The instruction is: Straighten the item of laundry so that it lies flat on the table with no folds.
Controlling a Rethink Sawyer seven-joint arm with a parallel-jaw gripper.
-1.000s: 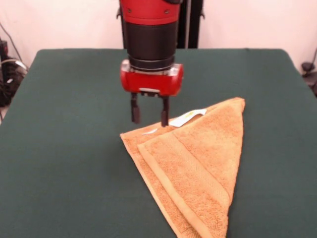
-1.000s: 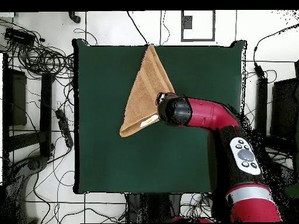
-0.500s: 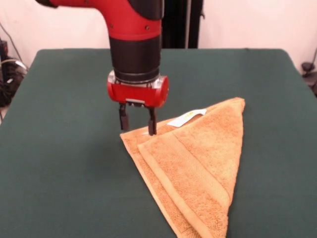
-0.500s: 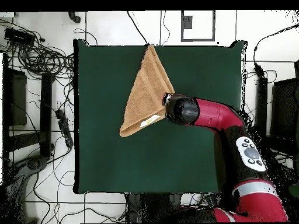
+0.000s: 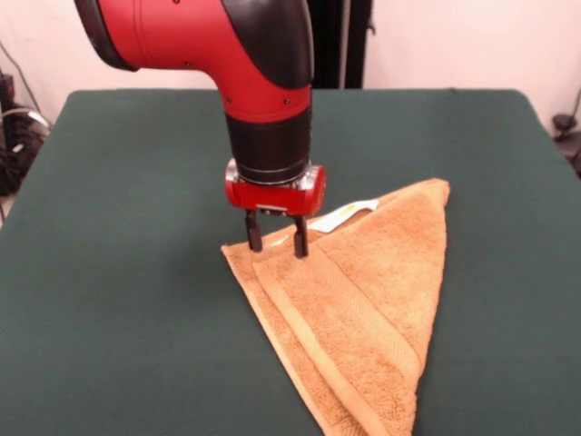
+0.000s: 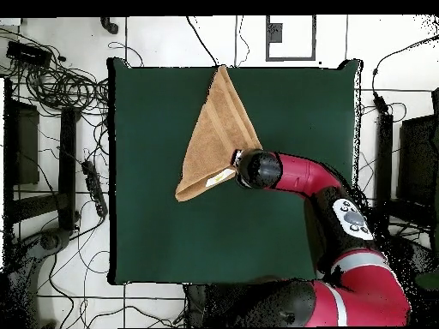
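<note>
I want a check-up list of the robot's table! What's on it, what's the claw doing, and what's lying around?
Surface: dark green table, bare apart from the towel.
Job's things: tan-orange towel folded into a triangle, two layers showing along one edge, not yet flat; white tag sticks out at its far edge.
Clutter: nothing seen on the table.
Gripper: gripper open, pointing down, fingertips at the towel's corner nearest the robot; whether they touch the cloth cannot be told.
Cables: many black cables tangled on the floor beside the table, none on it.
Surroundings: tiled floor, dark stands around the table; no person seen.
</note>
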